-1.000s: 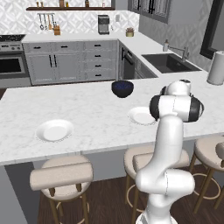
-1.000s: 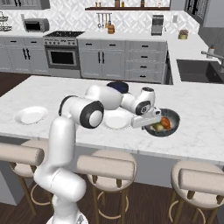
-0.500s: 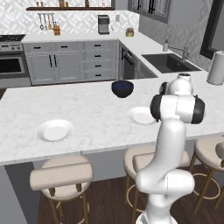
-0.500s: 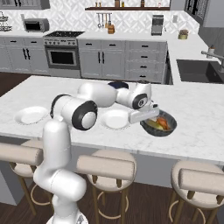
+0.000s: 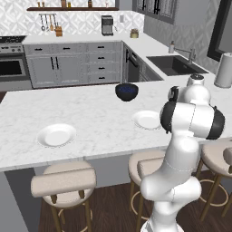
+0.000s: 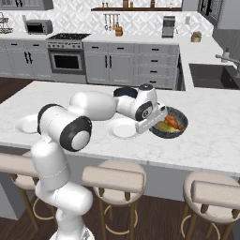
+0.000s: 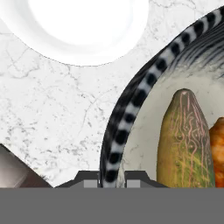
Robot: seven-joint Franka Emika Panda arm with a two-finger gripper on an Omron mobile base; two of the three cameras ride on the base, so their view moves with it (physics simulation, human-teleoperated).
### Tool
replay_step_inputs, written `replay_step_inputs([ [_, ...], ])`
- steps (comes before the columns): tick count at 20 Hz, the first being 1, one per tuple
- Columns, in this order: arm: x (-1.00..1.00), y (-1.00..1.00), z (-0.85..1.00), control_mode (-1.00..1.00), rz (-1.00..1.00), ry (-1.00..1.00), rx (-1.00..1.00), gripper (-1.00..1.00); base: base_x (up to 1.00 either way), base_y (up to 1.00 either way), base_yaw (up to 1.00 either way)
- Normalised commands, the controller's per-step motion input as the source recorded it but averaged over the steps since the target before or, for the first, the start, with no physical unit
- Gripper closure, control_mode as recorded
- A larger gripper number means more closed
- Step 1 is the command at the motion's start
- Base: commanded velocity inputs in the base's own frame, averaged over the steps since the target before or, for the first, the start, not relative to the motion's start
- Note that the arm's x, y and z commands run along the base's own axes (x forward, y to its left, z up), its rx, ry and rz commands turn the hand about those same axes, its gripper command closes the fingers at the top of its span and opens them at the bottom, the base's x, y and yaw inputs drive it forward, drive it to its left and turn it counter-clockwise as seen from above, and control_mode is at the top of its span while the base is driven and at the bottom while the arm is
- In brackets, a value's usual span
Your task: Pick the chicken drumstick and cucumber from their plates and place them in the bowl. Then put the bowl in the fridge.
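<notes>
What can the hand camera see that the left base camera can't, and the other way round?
Hand view: a striped bowl up close, with a cucumber and a drumstick lying inside it side by side, and a fingertip on each side of its rim.
Left base view: a blue bowl, the sink, a second plate farther left, and the stools.
Both: a white plate on the marble counter.

I see bare marble counter (image 6: 206, 136) right of the bowl (image 6: 180, 129). A white plate (image 6: 123, 128) lies just left, a second bowl (image 6: 125, 92) behind.
</notes>
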Motion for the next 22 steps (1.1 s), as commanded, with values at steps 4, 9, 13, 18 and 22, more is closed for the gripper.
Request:
replay_step_inputs([
  [4,-0.53,0.73,0.89,-1.00,0.22,0.05,-0.18,1.00,0.00,0.00,0.00],
  [9,-0.63,0.91,0.73,-1.00,0.21,0.02,-0.06,1.00,0.00,0.00,0.00],
  [13,-0.47,0.87,0.59,-1.00,0.23,0.05,0.00,1.00,0.00,0.00,0.00],
  [18,-0.55,0.77,0.16,-1.00,0.16,0.00,0.10,1.00,0.00,0.00,0.00],
  [22,-0.61,0.48,0.17,-1.00,0.05,0.00,0.06,1.00,0.00,0.00,0.00],
])
